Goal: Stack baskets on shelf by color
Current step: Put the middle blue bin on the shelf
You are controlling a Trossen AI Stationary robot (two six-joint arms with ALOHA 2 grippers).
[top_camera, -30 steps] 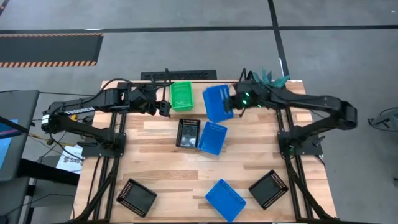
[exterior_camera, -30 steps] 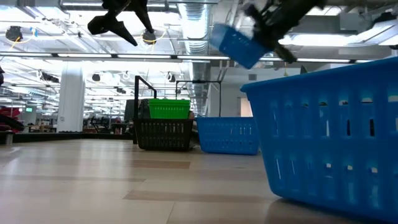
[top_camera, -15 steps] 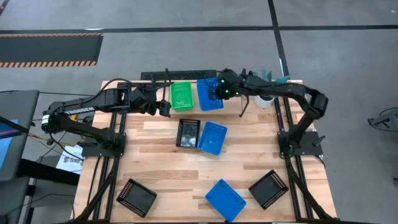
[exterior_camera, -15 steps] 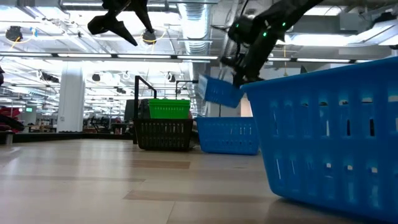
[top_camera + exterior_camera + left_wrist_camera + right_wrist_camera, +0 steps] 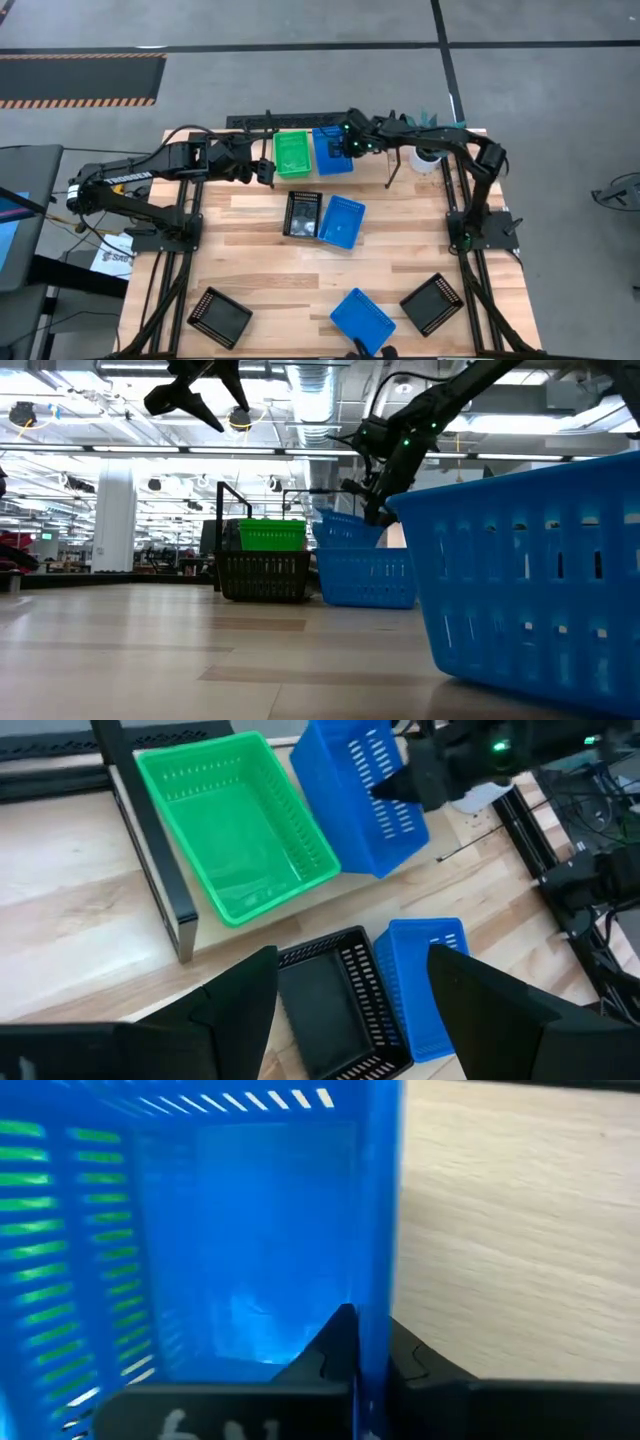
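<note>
My right gripper point(image 5: 352, 143) is shut on a blue basket point(image 5: 330, 150) and holds it beside the green basket point(image 5: 292, 153), which sits on the black shelf point(image 5: 285, 122) at the table's far edge. In the left wrist view the held blue basket point(image 5: 360, 800) is tilted, its lower side next to the green basket point(image 5: 240, 820). Whether it touches the shelf I cannot tell. My left gripper point(image 5: 262, 170) hovers open, raised over the table just near and left of the green basket. It appears high up in the low view as well point(image 5: 185, 395). My right gripper has the blue basket by the rim of one side wall point(image 5: 385, 1280), on the side away from the green basket. One finger point(image 5: 340, 1340) is inside the basket and the other is outside. It comes steeply down from the table's right. The basket is tilted, its gripped side raised.
A black basket point(image 5: 302, 213) and a blue basket point(image 5: 343, 222) lie side by side mid-table. Another blue basket point(image 5: 362, 320) and two black baskets point(image 5: 220, 315) point(image 5: 432, 303) sit near the front edge. A white pot point(image 5: 428, 155) stands at the far right.
My right gripper has carried the blue basket toward the table's left and far edge and down, from higher up and a little further right to beside the green basket on the shelf. The basket has turned from slanted to roughly parallel with the green one.
</note>
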